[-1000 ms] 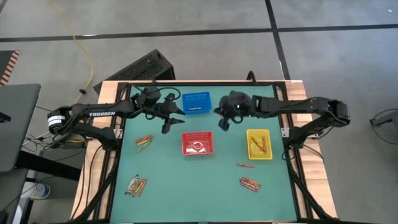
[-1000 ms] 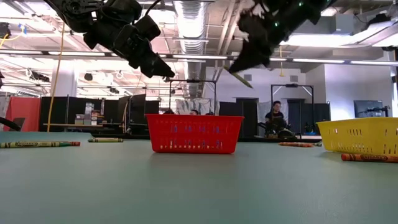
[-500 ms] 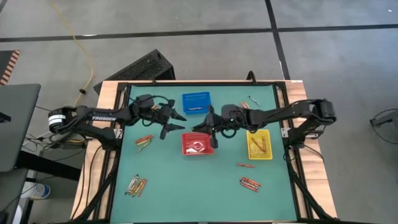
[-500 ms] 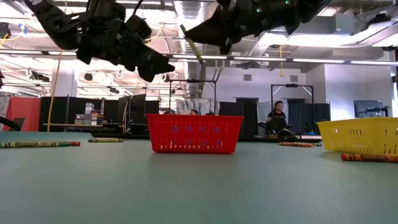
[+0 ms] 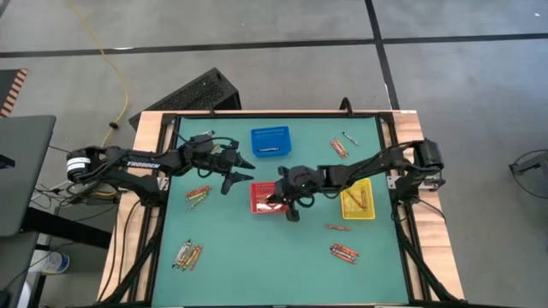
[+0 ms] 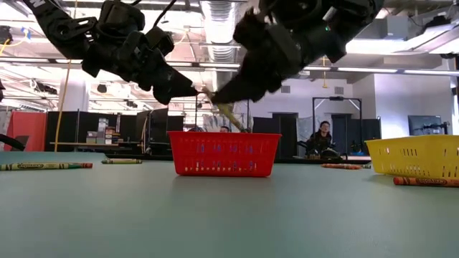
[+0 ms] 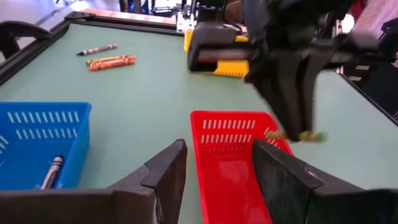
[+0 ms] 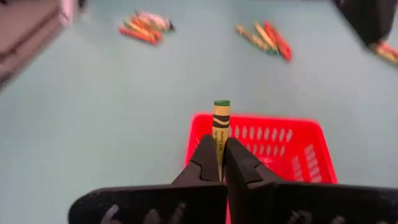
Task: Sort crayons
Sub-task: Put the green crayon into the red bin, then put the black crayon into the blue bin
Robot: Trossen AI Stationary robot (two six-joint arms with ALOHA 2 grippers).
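Green crayon (image 8: 221,127) in right tool (image 8: 217,163)

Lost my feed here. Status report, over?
Right gripper shut on green crayon, above red basket. Left gripper open, hovering beside blue basket. Nothing in the way.

Blue basket (image 5: 270,142), red basket (image 5: 267,198), yellow basket (image 5: 356,199) on table (image 5: 257,257).

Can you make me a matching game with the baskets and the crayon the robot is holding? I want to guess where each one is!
Things:
1. blue basket
2. red basket
3. yellow basket
4. green crayon

Places:
A. pinched in the right gripper
B. below the right gripper
C. nearest the right arm's base
D. at the table's far edge

Pairs: 1-D, 2-B, 3-C, 4-A
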